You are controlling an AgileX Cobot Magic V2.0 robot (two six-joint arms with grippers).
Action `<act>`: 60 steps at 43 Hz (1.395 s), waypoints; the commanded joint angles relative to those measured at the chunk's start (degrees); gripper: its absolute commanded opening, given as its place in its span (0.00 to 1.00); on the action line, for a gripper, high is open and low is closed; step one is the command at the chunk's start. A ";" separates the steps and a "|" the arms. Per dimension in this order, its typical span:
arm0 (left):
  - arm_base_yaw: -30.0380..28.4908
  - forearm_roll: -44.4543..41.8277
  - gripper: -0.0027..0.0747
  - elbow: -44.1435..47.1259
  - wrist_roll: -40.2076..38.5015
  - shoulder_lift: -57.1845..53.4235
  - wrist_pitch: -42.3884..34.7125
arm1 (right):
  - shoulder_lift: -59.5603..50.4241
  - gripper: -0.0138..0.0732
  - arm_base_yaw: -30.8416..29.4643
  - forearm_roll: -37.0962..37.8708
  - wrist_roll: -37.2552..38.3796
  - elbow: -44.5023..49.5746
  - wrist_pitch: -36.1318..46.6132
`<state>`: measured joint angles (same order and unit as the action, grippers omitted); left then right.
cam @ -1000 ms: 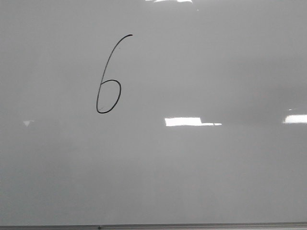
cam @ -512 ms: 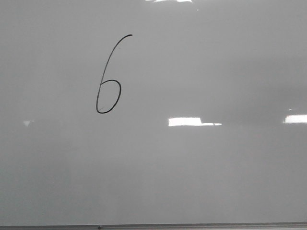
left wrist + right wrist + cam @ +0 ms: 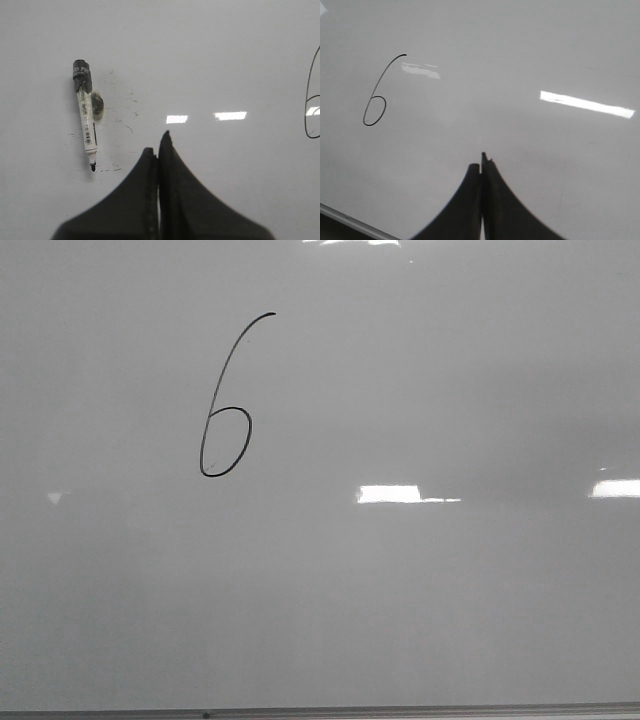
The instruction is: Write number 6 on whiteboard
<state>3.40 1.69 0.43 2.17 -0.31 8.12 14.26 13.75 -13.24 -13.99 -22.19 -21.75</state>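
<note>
A thin black number 6 [image 3: 225, 410] stands drawn on the pale grey whiteboard [image 3: 420, 600], up and left of the middle in the front view. The right wrist view shows the same 6 [image 3: 376, 97], well away from my right gripper [image 3: 481, 165], which is shut and holds nothing. In the left wrist view only a part of the 6 [image 3: 311, 100] shows at the frame's edge. My left gripper [image 3: 157, 145] is shut and empty. A white marker [image 3: 86, 112] with a black cap end lies flat on the board beside it, tip uncapped. Neither gripper appears in the front view.
Faint black scribble marks [image 3: 120, 120] dot the board around the marker. A small dark lump [image 3: 97, 102] sits against the marker's body. The board's grey frame edge runs along [image 3: 400, 710] and shows as a frame edge [image 3: 350, 220] in the right wrist view.
The 6 and the board stay as they were. Only the bright light reflection on the board has slid slightly to the right.
</note>
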 commanded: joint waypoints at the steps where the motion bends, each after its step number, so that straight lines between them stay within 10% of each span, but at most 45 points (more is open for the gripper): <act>1: 0.41 -0.01 0.01 0.20 -0.53 -0.97 -5.18 | -1.86 0.09 -1.09 5.09 4.42 2.91 9.80; 19: 0.41 -0.01 0.01 0.20 -0.53 -0.97 -5.18 | -15.74 0.09 -12.42 7.48 10.02 22.82 15.65; 60: 0.41 -0.01 0.01 0.20 -0.53 -0.87 -5.08 | -15.89 0.09 -12.47 7.48 10.02 22.89 12.93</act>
